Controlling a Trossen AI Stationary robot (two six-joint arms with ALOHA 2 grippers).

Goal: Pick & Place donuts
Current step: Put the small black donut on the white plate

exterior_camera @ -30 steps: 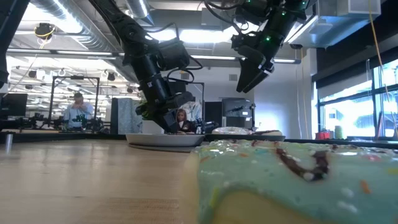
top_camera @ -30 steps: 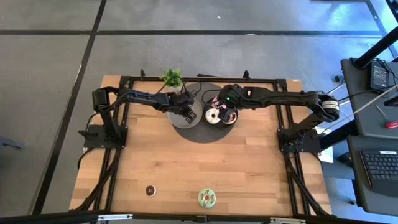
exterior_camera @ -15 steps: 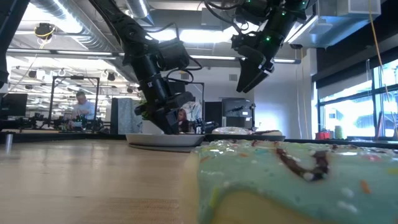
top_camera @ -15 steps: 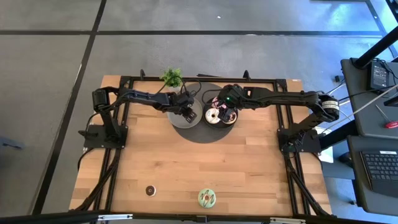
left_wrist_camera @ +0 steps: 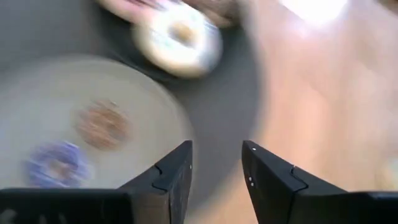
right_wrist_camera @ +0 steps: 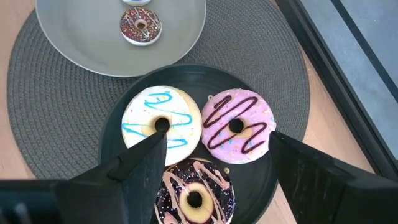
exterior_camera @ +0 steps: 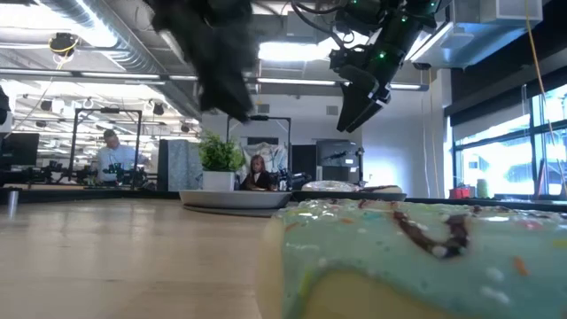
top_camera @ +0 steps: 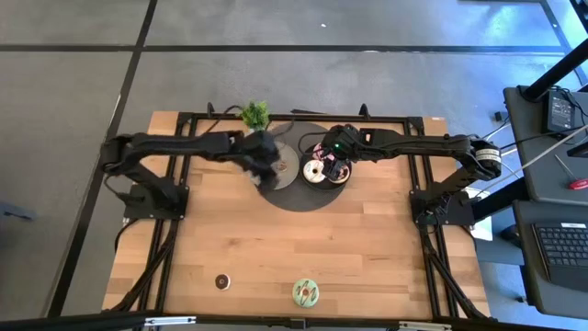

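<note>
A dark plate [right_wrist_camera: 112,155] holds three donuts: white [right_wrist_camera: 158,124], pink [right_wrist_camera: 239,127] and chocolate [right_wrist_camera: 193,193]. My right gripper [right_wrist_camera: 217,180] hovers open just above them, over the plate [top_camera: 335,167]. Beside it a light grey plate [left_wrist_camera: 37,112] carries a tiny brown donut [left_wrist_camera: 102,124] and a tiny purple donut [left_wrist_camera: 56,165]. My left gripper [left_wrist_camera: 217,168] is open with nothing between its fingers, raised above that plate's near edge [top_camera: 265,170]. A green donut [top_camera: 306,292] and a tiny dark donut [top_camera: 222,281] lie flat near the table's front edge.
Both plates sit on a round dark woven mat [top_camera: 299,195] at the table's far middle. A small green plant [top_camera: 254,113] stands behind the light grey plate. Bare wood lies between the mat and the two front donuts. People sit in the room beyond the table.
My left gripper has risen quickly from the light grey plate and drawn back a little toward the table's left edge, holding nothing; the tiny donuts stay lying on the plate. My right gripper has kept still.
</note>
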